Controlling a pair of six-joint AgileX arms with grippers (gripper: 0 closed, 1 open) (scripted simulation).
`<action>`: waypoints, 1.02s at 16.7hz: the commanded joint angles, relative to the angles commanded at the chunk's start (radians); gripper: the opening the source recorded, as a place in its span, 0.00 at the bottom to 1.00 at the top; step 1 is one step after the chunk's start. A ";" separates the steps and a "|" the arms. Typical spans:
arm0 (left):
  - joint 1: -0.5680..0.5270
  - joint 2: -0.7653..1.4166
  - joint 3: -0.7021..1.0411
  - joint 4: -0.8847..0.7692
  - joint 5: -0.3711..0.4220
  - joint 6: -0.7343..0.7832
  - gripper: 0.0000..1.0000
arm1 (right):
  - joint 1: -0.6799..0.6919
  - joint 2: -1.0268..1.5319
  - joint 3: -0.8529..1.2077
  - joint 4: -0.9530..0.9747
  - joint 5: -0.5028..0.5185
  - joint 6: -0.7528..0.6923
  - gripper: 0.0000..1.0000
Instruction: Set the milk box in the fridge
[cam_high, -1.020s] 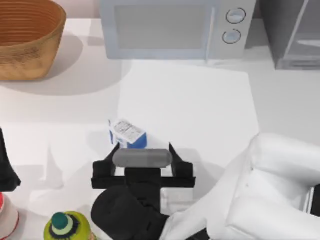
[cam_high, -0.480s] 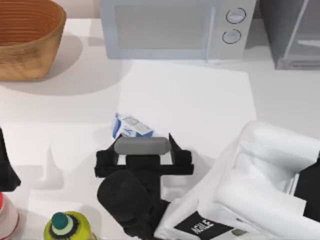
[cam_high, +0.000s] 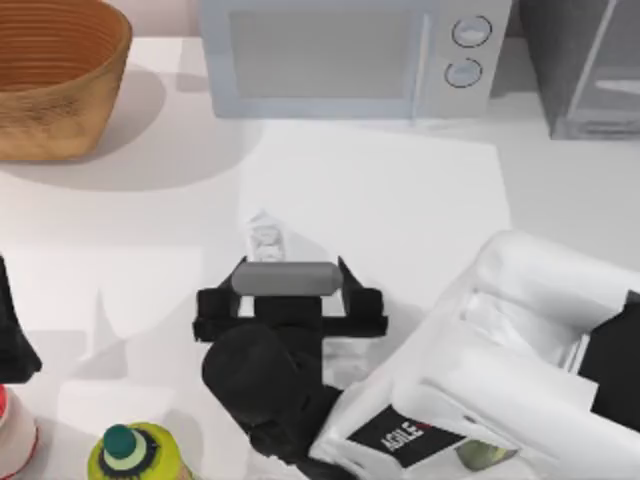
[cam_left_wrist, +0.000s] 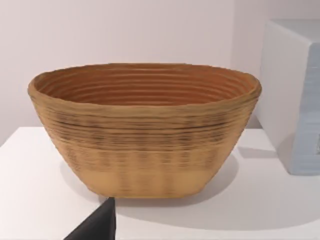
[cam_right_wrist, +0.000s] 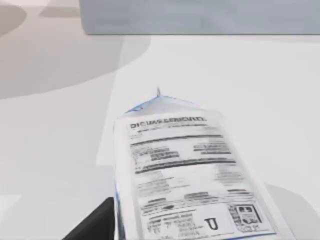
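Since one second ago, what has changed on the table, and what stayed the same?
The right gripper moved slightly toward the microwave. The milk box shifted toward the microwave and tilted back up; it now stands nearly upright with its printed panel toward the right gripper. It is not gripped. The basket, fridge and green bottle kept their places, and the left arm stayed parked at the left edge.

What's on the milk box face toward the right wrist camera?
White panel with rows of dark printed text, blue edging on the milk box; clearest in the right wrist view.

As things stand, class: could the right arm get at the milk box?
Probably yes: the right gripper sits right at the milk box on the table, with nothing between them.
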 joint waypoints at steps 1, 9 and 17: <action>0.000 0.000 0.000 0.000 0.000 0.000 1.00 | 0.000 0.000 0.000 0.000 0.000 0.000 0.85; 0.000 0.000 0.000 0.000 0.000 0.000 1.00 | 0.000 0.000 0.000 0.000 0.000 0.000 0.25; 0.000 0.000 0.000 0.000 0.000 0.000 1.00 | 0.000 0.000 0.000 0.000 0.000 0.000 0.00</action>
